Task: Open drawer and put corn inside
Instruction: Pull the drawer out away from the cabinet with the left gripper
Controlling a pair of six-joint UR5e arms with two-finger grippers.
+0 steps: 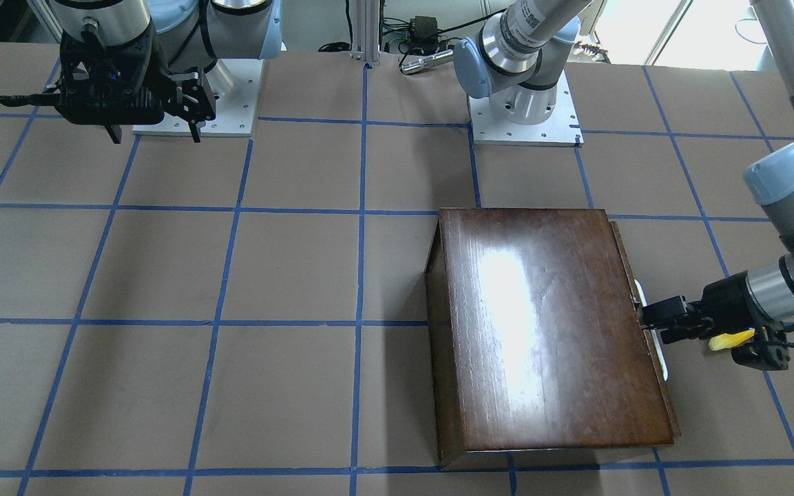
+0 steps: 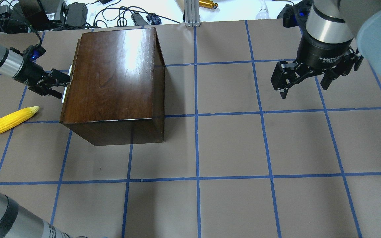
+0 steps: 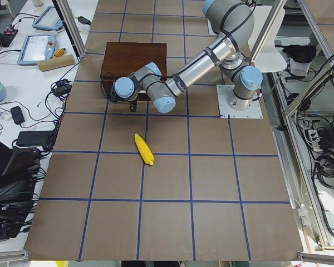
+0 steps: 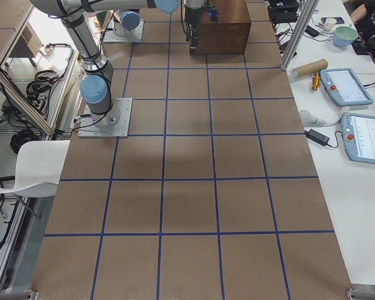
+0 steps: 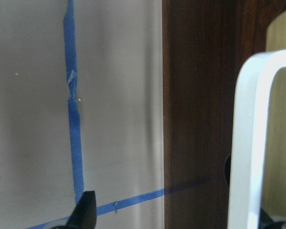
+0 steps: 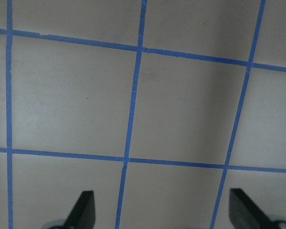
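The dark brown cabinet (image 2: pixel 111 76) stands on the table's left half. Its drawer looks shut, and the drawer's white handle (image 2: pixel 65 94) faces left. My left gripper (image 2: pixel 58 85) is open at that handle, one finger on each side of it. The left wrist view shows the handle (image 5: pixel 250 143) close up, near the right fingertip, with the left fingertip (image 5: pixel 83 212) well apart from it. The yellow corn (image 2: pixel 13 119) lies on the table left of the cabinet, below my left arm. My right gripper (image 2: pixel 304 87) hangs open and empty over the table's right side.
Blue tape lines (image 2: pixel 196 115) mark a grid on the brown table. Cables and power bricks (image 2: pixel 74 13) lie beyond the far edge behind the cabinet. The right wrist view shows only bare table (image 6: pixel 181 105) under the right gripper.
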